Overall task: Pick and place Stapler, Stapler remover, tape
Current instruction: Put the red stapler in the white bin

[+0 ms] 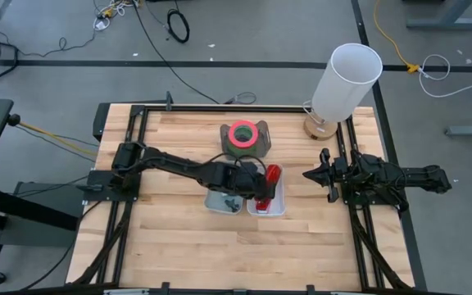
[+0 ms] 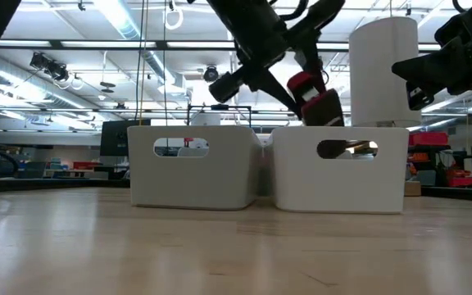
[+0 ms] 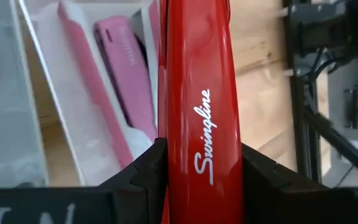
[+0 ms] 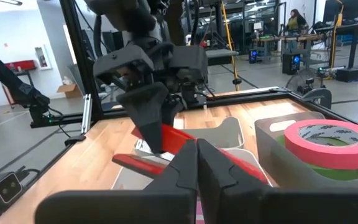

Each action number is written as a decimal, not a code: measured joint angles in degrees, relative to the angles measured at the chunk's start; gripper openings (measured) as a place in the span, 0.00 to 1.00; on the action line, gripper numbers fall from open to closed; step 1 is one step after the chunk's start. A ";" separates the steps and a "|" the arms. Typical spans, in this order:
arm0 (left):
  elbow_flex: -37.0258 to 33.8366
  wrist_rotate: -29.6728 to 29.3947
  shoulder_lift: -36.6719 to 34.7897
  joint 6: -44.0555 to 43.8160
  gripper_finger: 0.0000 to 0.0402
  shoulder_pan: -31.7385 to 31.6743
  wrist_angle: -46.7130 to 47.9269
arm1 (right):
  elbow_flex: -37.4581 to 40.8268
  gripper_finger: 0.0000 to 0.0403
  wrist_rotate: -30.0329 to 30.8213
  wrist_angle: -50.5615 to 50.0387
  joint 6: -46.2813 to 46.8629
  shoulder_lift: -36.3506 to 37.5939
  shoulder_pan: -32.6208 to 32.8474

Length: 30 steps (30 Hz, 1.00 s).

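My left gripper is shut on a red Swingline stapler above the right one of two white bins. A pink stapler lies in that bin. The left white bin holds small dark things. A pink tape roll lies on a green roll in a grey bin behind them. My right gripper is shut and empty at the table's right side. My left gripper pinches the red stapler's two long sides between its two fingers, which lie across it. The fingers come from above, slanting from the table's left. The stapler is tilted, with its lower end inside the right bin.
A white lamp on a wooden base stands at the table's far right corner. Bare wooden table lies in front of the bins. Black frame rails run along the table's sides.
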State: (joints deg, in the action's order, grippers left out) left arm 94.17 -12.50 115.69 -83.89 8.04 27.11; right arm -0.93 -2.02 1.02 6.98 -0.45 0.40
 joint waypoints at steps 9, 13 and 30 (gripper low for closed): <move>0.00 -3.37 0.49 -1.08 0.38 0.32 1.43 | 0.00 0.01 -0.24 -0.13 0.00 -0.02 0.00; 0.00 -3.72 0.49 -1.10 0.38 0.19 1.56 | 0.00 0.01 -0.28 -0.19 0.00 -0.02 0.00; 0.01 -4.71 0.58 2.19 0.47 0.14 1.22 | 0.00 0.01 -0.42 -0.17 0.00 -0.02 0.00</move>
State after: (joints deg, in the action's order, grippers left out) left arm 94.18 -17.22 116.27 -81.70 8.19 28.33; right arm -0.93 -2.44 0.84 6.98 -0.47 0.40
